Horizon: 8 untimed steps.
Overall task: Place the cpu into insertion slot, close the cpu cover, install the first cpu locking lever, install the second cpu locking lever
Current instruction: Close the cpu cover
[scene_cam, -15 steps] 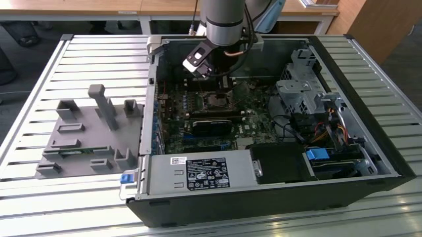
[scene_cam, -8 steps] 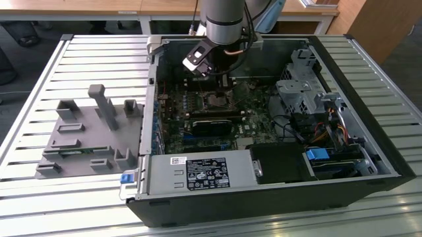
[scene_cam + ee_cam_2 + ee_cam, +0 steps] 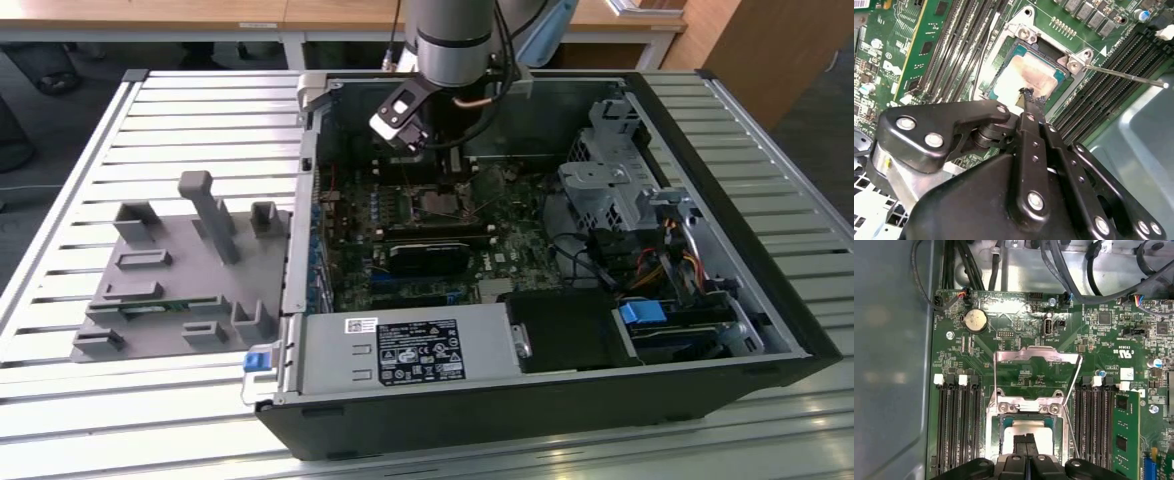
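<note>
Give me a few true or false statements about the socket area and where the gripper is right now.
1. The cpu lies in the insertion slot. True.
2. The cpu cover is shut over the chip. False: it stands swung open behind the socket.
3. The gripper hangs over the grey fixture. False: it is right above the cpu, inside the case.
4. The gripper's fingers are shut together. True.

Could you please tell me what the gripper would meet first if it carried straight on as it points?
Most likely the cpu, lying in the insertion slot directly ahead of the gripper; whether they already touch, I cannot tell.
</note>
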### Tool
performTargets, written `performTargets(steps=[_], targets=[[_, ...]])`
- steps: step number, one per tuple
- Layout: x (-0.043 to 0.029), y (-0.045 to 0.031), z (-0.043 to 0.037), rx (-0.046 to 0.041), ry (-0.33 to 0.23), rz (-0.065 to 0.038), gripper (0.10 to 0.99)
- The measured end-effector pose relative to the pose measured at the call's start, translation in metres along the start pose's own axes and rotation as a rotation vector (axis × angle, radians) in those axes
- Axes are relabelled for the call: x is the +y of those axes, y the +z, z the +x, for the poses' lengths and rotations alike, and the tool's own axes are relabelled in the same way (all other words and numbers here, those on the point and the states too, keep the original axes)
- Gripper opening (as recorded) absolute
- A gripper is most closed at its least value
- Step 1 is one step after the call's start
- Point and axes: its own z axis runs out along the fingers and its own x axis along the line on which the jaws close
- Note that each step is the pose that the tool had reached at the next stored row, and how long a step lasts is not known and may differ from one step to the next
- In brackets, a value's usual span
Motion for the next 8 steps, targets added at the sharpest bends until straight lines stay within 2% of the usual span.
performTargets(steps=[8], targets=[[0.0009,-0.0164,-0.0005,0.0000,0.000,0.002,0.106]])
